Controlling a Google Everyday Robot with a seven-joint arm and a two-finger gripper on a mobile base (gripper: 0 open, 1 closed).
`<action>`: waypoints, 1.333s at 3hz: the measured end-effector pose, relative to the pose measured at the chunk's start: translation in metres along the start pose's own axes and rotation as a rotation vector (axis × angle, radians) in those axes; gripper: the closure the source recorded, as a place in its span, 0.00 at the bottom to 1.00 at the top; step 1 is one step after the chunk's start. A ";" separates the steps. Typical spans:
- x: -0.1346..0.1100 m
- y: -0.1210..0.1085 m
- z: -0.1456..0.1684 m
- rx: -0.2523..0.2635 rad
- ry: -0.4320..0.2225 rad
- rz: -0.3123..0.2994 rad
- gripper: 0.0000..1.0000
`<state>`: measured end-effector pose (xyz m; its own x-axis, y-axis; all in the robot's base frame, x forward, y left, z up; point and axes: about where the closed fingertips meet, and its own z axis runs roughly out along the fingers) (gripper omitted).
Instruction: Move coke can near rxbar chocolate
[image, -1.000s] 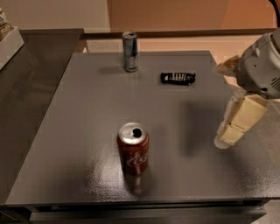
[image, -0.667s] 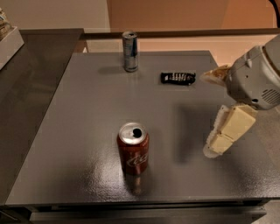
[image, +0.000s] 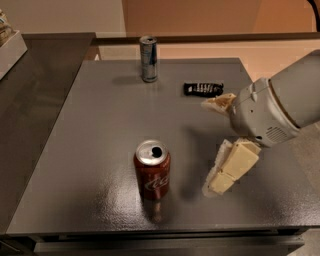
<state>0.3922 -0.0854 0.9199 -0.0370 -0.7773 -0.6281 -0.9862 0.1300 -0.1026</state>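
The coke can (image: 152, 171), red with white script and a silver top, stands upright near the front middle of the grey table (image: 90, 130). The rxbar chocolate (image: 202, 89), a flat black bar with white lettering, lies at the back right of the table. My gripper (image: 206, 147) comes in from the right and hovers over the table, to the right of the can and in front of the bar. Its cream fingers (image: 227, 170) are spread wide open and hold nothing. A gap remains between the lower finger and the can.
A tall slim silver-and-blue can (image: 148, 59) stands upright at the back of the table, left of the bar. A darker counter (image: 30, 100) adjoins the table on the left, with a white object (image: 10, 47) at its far left edge.
The gripper has moved left and a little toward the front, closer to the coke can. The cans and the bar have not moved.
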 end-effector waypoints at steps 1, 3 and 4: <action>-0.011 0.005 0.017 -0.015 -0.038 -0.006 0.00; -0.031 0.025 0.042 -0.067 -0.099 -0.040 0.00; -0.039 0.030 0.053 -0.084 -0.118 -0.054 0.00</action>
<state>0.3724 -0.0184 0.9009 0.0309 -0.7034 -0.7101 -0.9965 0.0337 -0.0768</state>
